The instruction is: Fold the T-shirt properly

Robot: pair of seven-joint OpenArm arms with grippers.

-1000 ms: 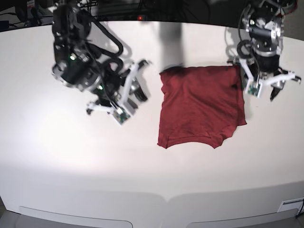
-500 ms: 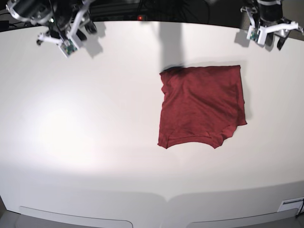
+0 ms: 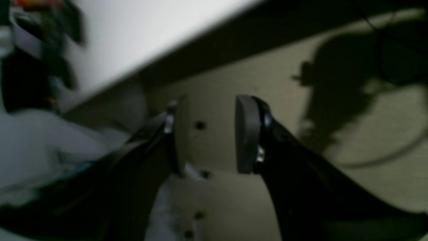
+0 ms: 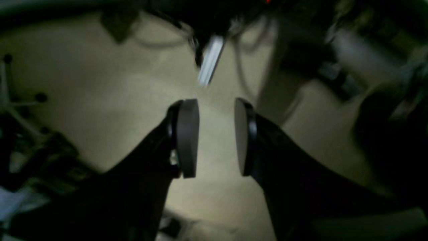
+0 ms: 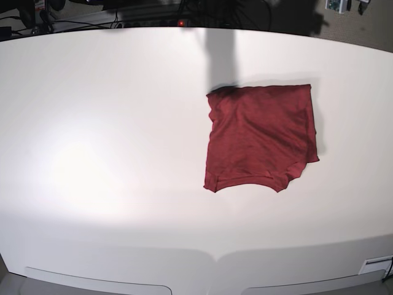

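— Where is the T-shirt [image 5: 261, 138]?

— On the white table [image 5: 110, 123], right of the middle in the base view. It lies flat as a folded, roughly square dark red packet. The far edge is straight, the near edge dips in a shallow curve, and a small flap sticks out at the near right corner. A few soft creases run along its left side.

— Anything touching it?

— No, it lies alone; a dark shadow falls across the table just beyond its far left corner.

— And the arms?

— Almost out of the base view. Only a small white-and-green part shows at the top right corner, past the table's far edge.

— The left claw [image 3: 210, 134]?

— Its wrist camera shows two dark pads standing apart with a clear gap, nothing between them. Behind them is blurred beige floor with small dark holes, and the table's pale edge runs across the upper left.

— The right claw [image 4: 215, 137]?

— Much the same — pads parted a little less widely, holding nothing. Beyond them is dim floor with cables and dark equipment, all blurred.
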